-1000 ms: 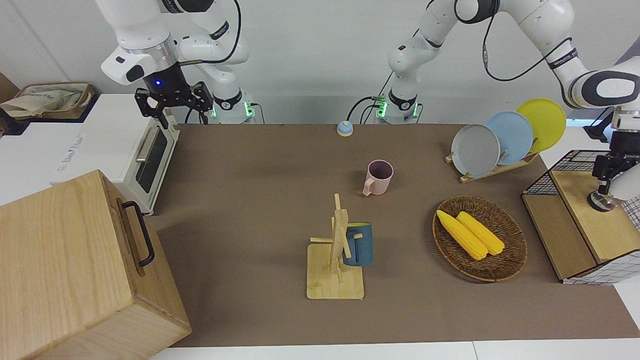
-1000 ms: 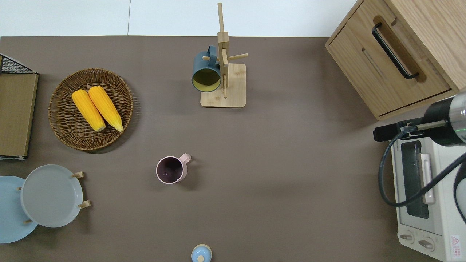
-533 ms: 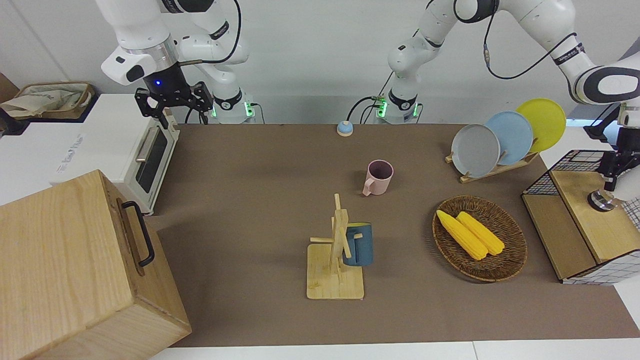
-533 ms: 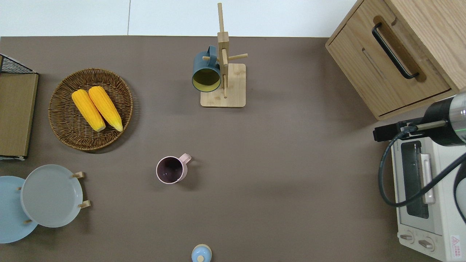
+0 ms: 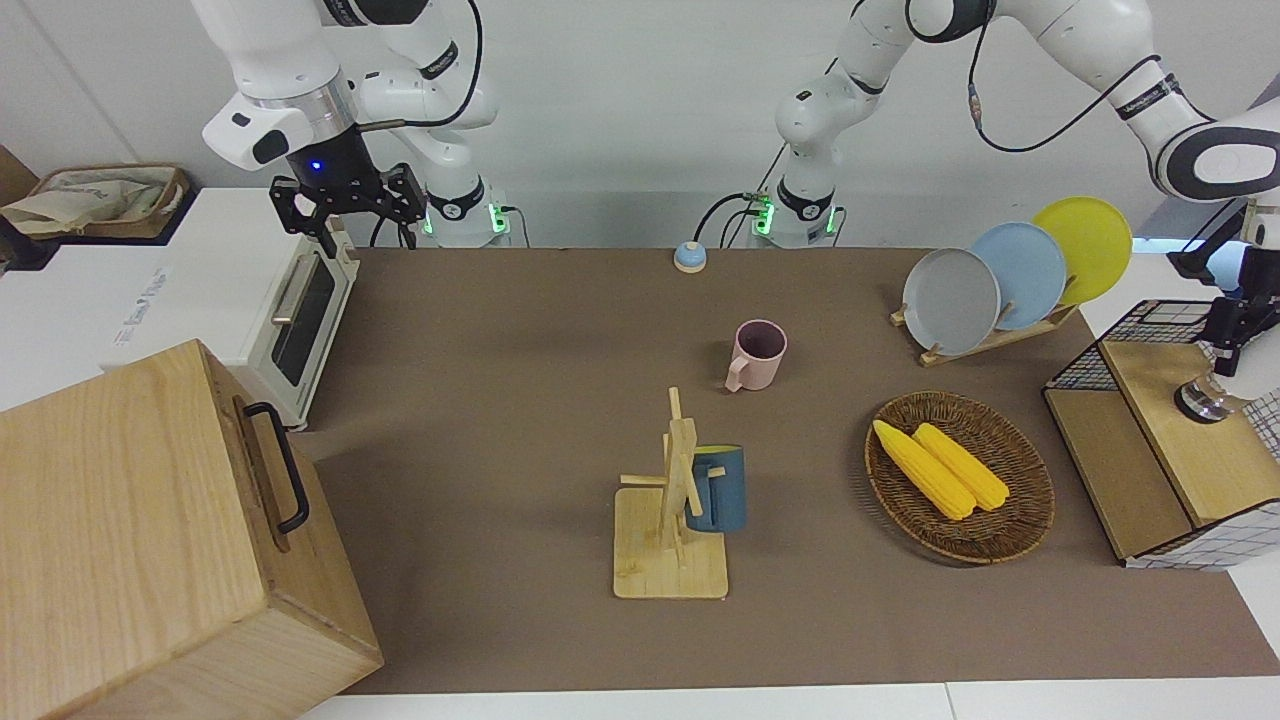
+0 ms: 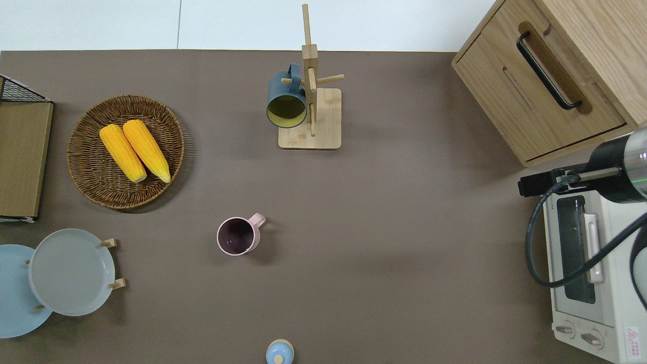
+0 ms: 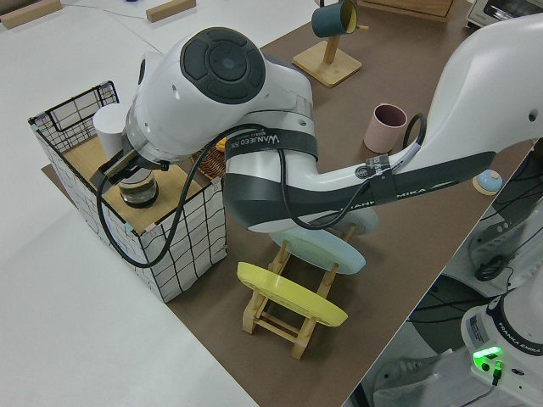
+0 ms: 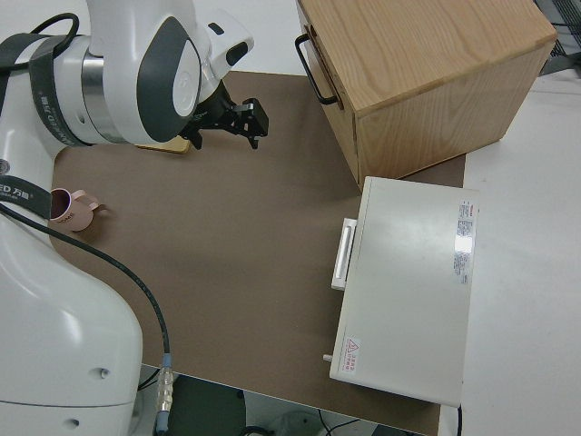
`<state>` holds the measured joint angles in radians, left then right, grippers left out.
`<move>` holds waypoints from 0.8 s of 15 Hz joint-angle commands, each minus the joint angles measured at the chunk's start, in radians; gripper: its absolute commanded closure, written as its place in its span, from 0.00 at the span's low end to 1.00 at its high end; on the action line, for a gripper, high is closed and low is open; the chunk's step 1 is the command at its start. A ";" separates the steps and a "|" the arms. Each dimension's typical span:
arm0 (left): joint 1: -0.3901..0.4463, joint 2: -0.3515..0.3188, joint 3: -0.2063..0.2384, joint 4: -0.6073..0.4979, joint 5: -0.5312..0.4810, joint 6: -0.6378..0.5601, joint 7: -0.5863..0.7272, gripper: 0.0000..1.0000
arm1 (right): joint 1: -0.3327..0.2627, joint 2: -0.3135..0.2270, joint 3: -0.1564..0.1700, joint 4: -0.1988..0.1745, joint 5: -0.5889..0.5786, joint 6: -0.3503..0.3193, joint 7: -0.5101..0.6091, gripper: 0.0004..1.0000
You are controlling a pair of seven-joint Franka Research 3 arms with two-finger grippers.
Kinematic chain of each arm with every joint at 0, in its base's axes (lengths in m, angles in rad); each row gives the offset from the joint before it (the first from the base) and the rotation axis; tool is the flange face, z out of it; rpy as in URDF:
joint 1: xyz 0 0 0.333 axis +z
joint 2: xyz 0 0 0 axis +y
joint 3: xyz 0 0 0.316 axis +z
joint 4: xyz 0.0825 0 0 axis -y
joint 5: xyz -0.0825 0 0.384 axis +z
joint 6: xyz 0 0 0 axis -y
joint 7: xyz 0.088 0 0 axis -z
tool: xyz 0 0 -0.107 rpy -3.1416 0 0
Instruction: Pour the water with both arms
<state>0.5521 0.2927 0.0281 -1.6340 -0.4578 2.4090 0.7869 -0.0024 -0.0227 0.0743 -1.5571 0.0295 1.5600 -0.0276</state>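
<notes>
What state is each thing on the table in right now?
Pink mug: upright on the mat, empty.
Blue mug: hanging on the wooden mug stand.
Toaster oven: door closed.
Wooden cabinet: closed.
Corn cobs: two, lying in the wicker basket.
Plates: three, standing on edge in their rack.
Right gripper: open, empty.
Left gripper: at the wire basket, by a jar.
</notes>
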 commanded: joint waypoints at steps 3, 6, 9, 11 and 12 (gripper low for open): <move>-0.014 -0.017 0.016 0.081 0.161 -0.194 -0.127 0.00 | -0.002 -0.005 -0.001 0.002 0.018 -0.003 -0.017 0.01; -0.015 -0.032 0.016 0.115 0.232 -0.289 -0.184 0.00 | -0.002 -0.005 -0.001 0.002 0.018 -0.003 -0.017 0.01; -0.020 -0.076 0.018 0.117 0.281 -0.382 -0.192 0.00 | -0.002 -0.005 -0.001 0.002 0.018 -0.003 -0.017 0.01; -0.020 -0.107 0.024 0.117 0.324 -0.448 -0.201 0.00 | -0.002 -0.005 -0.002 0.002 0.018 -0.003 -0.017 0.01; -0.021 -0.122 0.024 0.115 0.341 -0.468 -0.207 0.00 | -0.002 -0.005 -0.002 0.002 0.018 -0.003 -0.017 0.01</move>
<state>0.5491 0.2189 0.0328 -1.5205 -0.1853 2.0250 0.6151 -0.0024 -0.0227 0.0743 -1.5571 0.0295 1.5600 -0.0276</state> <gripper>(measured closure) 0.000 0.004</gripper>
